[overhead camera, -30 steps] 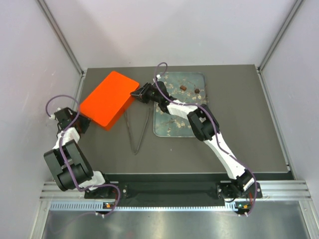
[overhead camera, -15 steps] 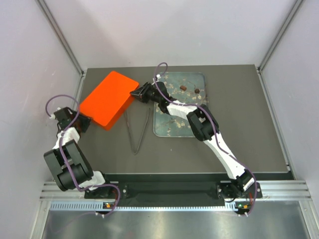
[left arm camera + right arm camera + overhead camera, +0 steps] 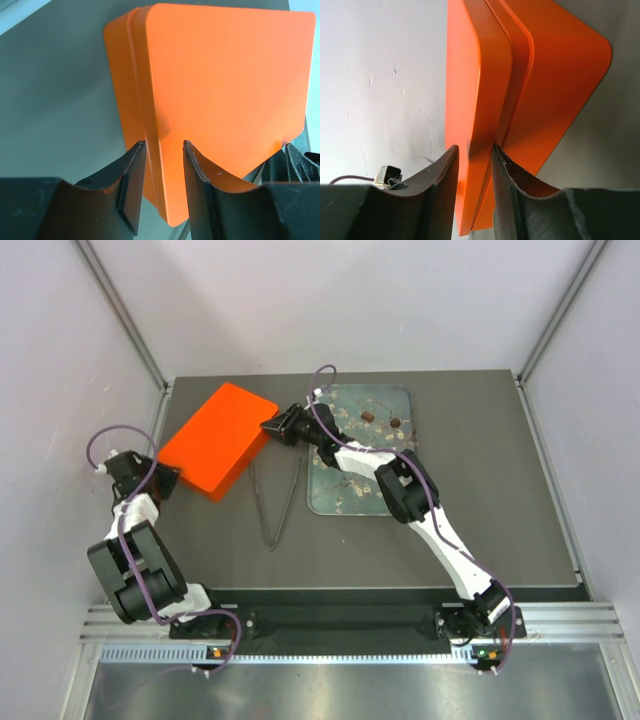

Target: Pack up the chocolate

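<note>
two small dark brown pieces of chocolate (image 3: 368, 417) sit near the far edge of a glassy tray (image 3: 345, 502) with a blossom print, a little apart from each other. the tray lies on the dark tabletop (image 3: 480, 520) toward its far edge, just right of the middle. the right arm stretches across the tray's left part on its way to the far left.

a flat orange box (image 3: 215, 438), closed, lies turned at an angle near the far left corner of the tabletop. both arms are at it, one at each end. the left gripper (image 3: 168, 480) meets the box at its near left edge. from its wrist you see the two dark fingers (image 3: 132, 175) set either side of the rim where lid and base join. the right gripper (image 3: 272, 428) is at the box's right corner, its fingers (image 3: 442, 175) likewise flanking the rim. in both cases orange fills the narrow gap between the jaws, but i cannot tell whether either one is actually pinching the rim or only standing around it.

thin metal tongs (image 3: 272, 540) lie on the tabletop between box and tray, legs spread toward the far edge.
</note>
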Tool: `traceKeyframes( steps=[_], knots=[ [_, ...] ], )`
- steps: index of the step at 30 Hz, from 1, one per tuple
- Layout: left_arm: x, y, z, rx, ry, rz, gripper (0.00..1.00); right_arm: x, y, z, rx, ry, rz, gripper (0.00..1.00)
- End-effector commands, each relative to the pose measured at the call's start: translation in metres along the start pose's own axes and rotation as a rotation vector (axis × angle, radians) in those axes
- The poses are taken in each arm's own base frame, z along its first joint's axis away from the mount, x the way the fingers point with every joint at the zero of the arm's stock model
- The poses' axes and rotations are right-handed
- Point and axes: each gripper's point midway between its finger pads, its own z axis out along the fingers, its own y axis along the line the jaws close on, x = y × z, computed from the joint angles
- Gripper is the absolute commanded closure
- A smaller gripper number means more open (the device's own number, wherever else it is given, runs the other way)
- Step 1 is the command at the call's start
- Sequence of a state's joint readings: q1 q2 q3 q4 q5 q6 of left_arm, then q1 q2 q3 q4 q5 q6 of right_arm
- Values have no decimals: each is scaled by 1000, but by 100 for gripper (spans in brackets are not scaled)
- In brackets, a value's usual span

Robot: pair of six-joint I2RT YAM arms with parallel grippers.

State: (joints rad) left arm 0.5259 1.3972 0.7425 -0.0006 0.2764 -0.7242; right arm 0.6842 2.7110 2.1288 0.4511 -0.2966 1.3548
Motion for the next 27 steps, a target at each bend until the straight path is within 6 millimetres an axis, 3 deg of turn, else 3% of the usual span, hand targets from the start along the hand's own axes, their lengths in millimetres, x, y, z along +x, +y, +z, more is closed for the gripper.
traceKeyframes(
  steps=[1, 12, 27],
  knots=[
    [-21, -20, 0, 63, -55, 19, 59, -14, 44, 1, -111, -38, -49, 66],
    [-36, -19, -9, 4, -96, 49, 60, -17, 47, 6, -113, -43, -60, 70],
    [-55, -12, -12, -89, -139, 70, 55, -3, 25, 11, -83, -2, -75, 71]
  ],
)
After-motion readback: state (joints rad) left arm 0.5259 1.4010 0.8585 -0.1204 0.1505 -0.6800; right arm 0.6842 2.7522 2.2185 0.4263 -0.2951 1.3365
